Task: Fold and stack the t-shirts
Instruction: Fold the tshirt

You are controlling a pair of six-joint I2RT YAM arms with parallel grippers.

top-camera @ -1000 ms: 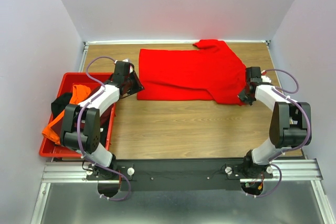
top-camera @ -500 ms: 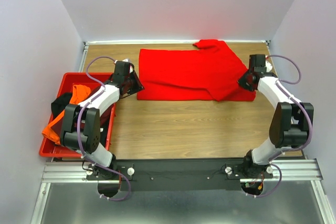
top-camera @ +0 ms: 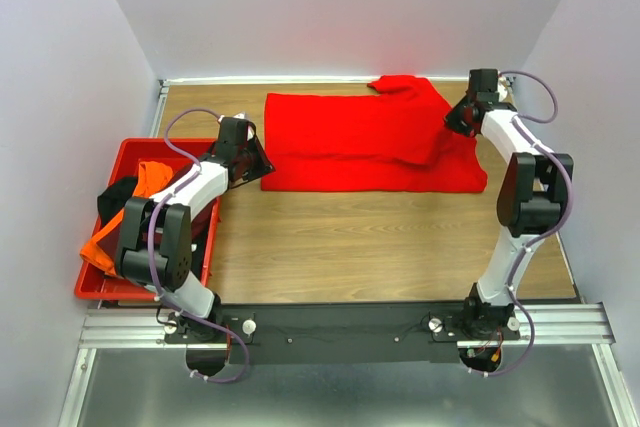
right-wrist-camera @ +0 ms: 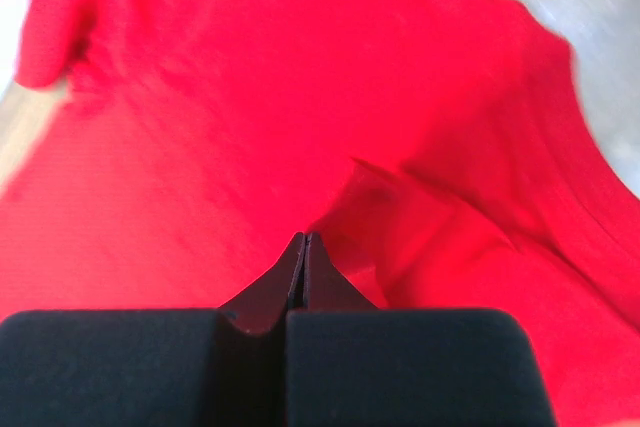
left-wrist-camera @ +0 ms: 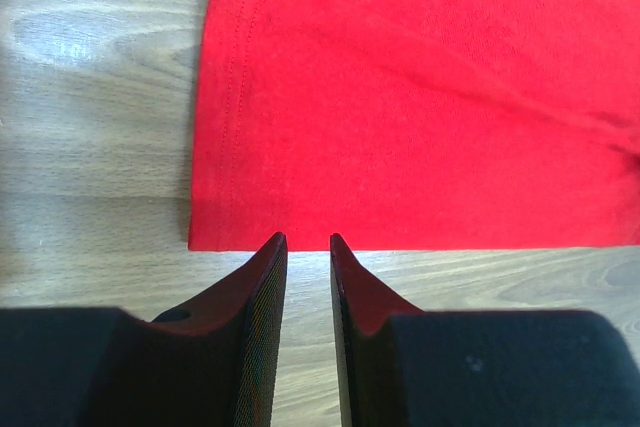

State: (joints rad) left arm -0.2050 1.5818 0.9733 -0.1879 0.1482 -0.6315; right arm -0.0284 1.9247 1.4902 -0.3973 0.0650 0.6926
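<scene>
The red t-shirt (top-camera: 360, 142) lies spread across the far half of the worktop (top-camera: 350, 242), toward 12 o'clock. It is a soft, matte knit with a stitched hem running along its left edge and shallow creases where one layer rests on another. At its 2 o'clock end the right hand (top-camera: 455, 119) sits low over the sleeve side with its fingers pressed together. From the wrist view the cloth puckers into a ridge right at the tips, so I take it to be pinching a flap there, raised so it can be carried over toward 9 o'clock to square off that ragged end. The left hand (top-camera: 250, 157) rests at the shirt's 8 o'clock corner, its dark wedge-shaped fingers a narrow slit apart, bare wood showing between them and the tips just at the near edge, gripping nothing. My guess is it waits there to steady or catch that corner, since limp fabric like this slides easily on smooth wood grain. Off at 9 o'clock stands the crate (top-camera: 98, 292), rigid glossy red plastic, with the orange t-shirt (top-camera: 152, 179) and the black t-shirt (top-camera: 112, 199) crumpled inside, not yet folded.
</scene>
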